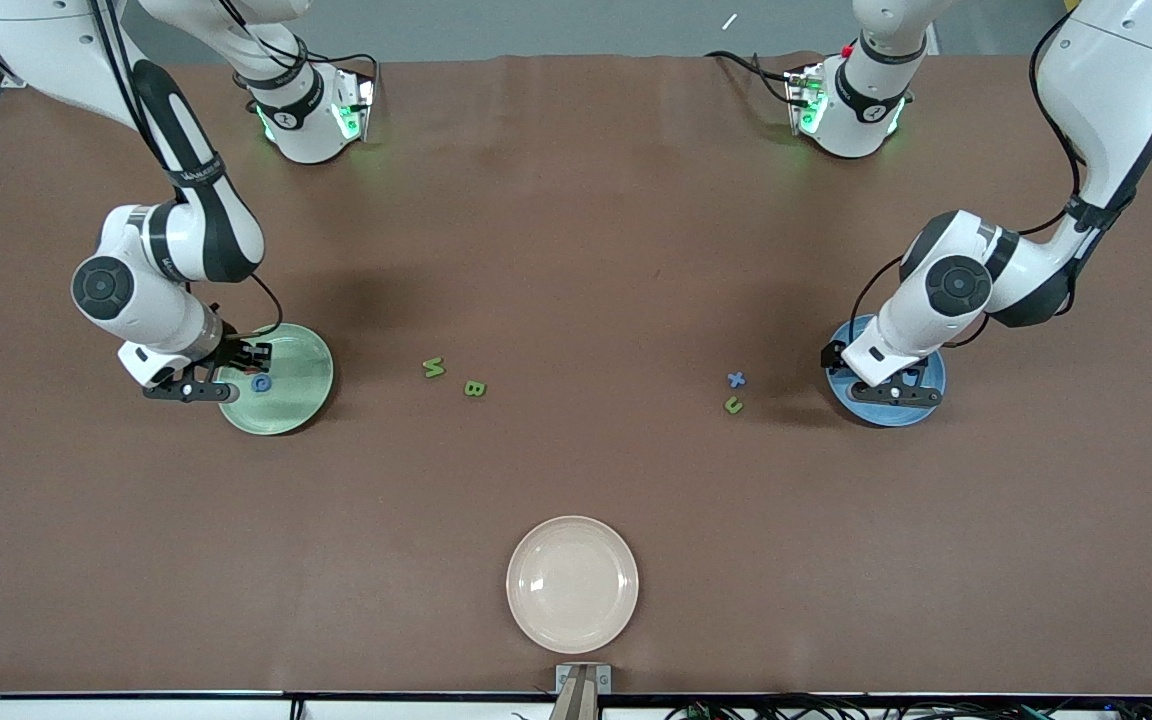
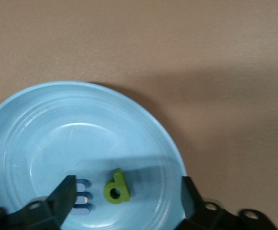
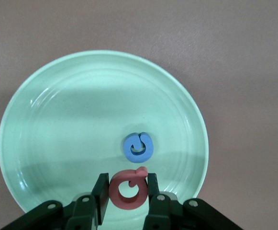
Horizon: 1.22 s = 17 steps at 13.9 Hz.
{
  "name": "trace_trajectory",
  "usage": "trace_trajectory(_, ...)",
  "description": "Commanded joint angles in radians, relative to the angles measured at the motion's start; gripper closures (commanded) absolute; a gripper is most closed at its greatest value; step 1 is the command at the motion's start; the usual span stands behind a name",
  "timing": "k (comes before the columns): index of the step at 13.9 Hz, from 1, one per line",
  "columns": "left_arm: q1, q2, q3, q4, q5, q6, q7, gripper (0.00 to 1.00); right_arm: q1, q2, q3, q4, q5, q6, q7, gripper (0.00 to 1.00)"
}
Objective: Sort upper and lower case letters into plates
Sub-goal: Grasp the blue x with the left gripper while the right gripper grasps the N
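Three plates: pale green plate (image 1: 288,400) toward the right arm's end, bright blue plate (image 1: 921,405) toward the left arm's end, cream-white plate (image 1: 572,584) nearest the front camera, mid-table. Eight letters total. Four loose between the coloured plates: green M (image 1: 433,367), green B (image 1: 475,388), blue x (image 1: 736,379), green u (image 1: 733,405). Green plate: one blue G (image 3: 138,147), plus a red letter (image 3: 128,190) pinched in the right gripper (image 3: 125,194) over it. Blue plate: green d (image 2: 116,187), blue letter (image 2: 83,195) beside it; left gripper (image 2: 128,190) spread wide over them, gripping nothing. Brown table (image 1: 576,220), grey floor along the robots' edge.
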<state>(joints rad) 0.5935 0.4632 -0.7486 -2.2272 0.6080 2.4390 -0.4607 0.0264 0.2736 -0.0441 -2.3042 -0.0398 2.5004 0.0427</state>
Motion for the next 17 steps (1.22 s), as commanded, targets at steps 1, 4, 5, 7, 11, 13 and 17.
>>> trace_trajectory(1, 0.012, -0.023, -0.050, 0.026, -0.011, -0.060, -0.007, 0.01, -0.017, -0.007, 0.015, -0.041, -0.014, 0.029, -0.003, 0.98)
trace_trajectory(4, -0.003, -0.008, -0.100, 0.055, -0.092, -0.060, -0.102, 0.01, -0.026, 0.018, 0.015, -0.041, -0.014, 0.035, -0.003, 0.96)
trace_trajectory(5, -0.021, 0.011, -0.106, 0.069, -0.096, -0.060, -0.175, 0.01, -0.029, 0.025, 0.015, -0.041, -0.014, 0.035, -0.003, 0.95)
trace_trajectory(7, -0.096, 0.066, -0.104, 0.107, -0.093, -0.060, -0.356, 0.01, -0.034, 0.038, 0.015, -0.040, -0.012, 0.037, 0.000, 0.89)
trace_trajectory(11, -0.228, 0.129, -0.089, 0.156, -0.057, -0.057, -0.636, 0.01, -0.051, 0.035, 0.016, -0.034, -0.012, 0.023, 0.006, 0.00)
trace_trajectory(13, -0.289, 0.144, -0.045, 0.178, -0.033, -0.057, -0.688, 0.01, -0.046, 0.029, 0.018, -0.020, -0.012, 0.014, 0.013, 0.00)
trace_trajectory(17, -0.391, 0.179, 0.034, 0.193, 0.022, -0.048, -0.795, 0.01, -0.004, 0.010, 0.033, 0.095, 0.015, -0.185, 0.103, 0.00)
